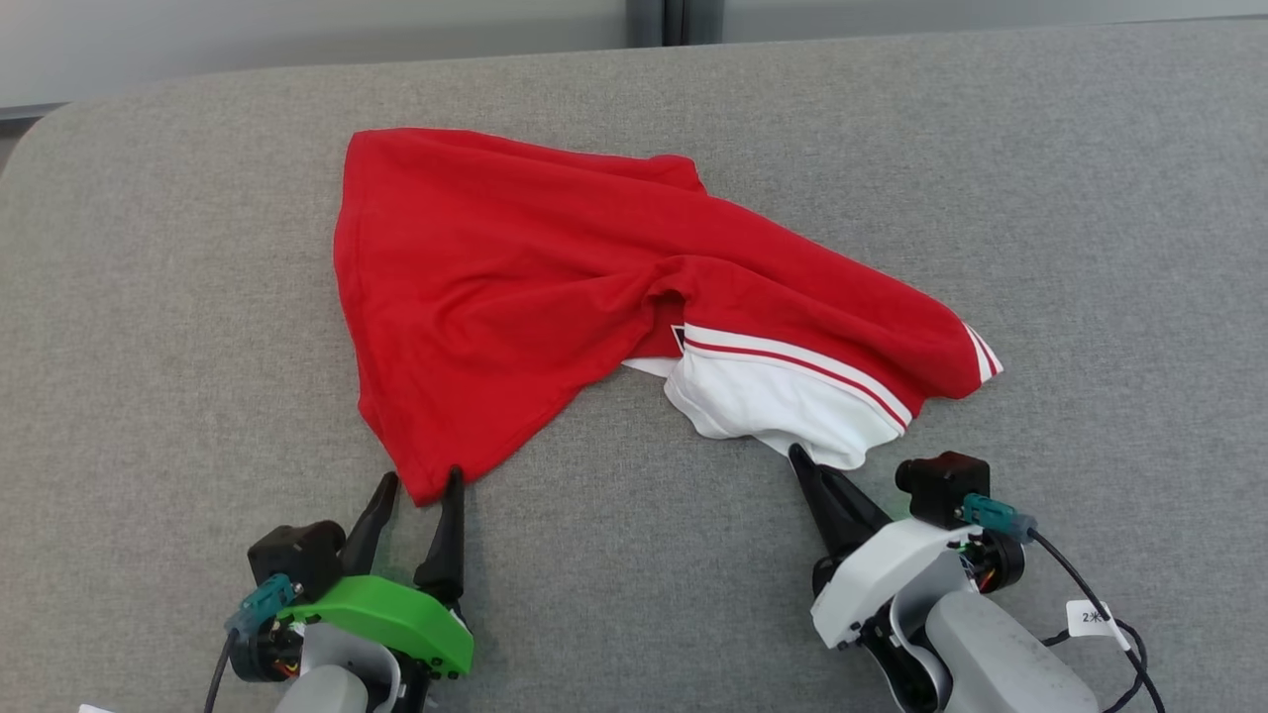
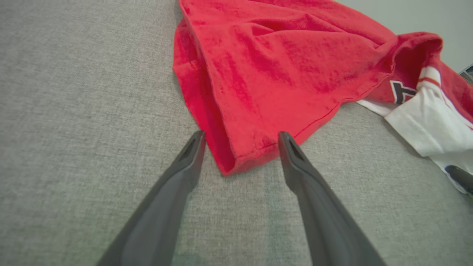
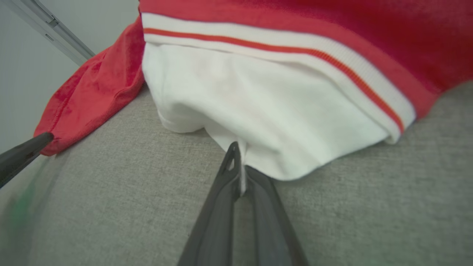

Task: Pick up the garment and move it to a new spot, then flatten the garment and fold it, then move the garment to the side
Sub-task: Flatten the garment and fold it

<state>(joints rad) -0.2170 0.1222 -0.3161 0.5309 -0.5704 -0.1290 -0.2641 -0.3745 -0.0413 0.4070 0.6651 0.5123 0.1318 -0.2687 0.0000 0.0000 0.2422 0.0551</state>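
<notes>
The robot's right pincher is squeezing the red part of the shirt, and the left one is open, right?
Not quite: the right gripper is squeezing the white part of the shirt, as the right wrist view shows. The left gripper is open.

garment (image 1: 555,297) on table (image 1: 149,297), just beyond both grippers

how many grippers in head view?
2: left gripper at lower left, fingers open astride a corner of the garment; right gripper at lower right, fingers shut on its white edge.
</notes>
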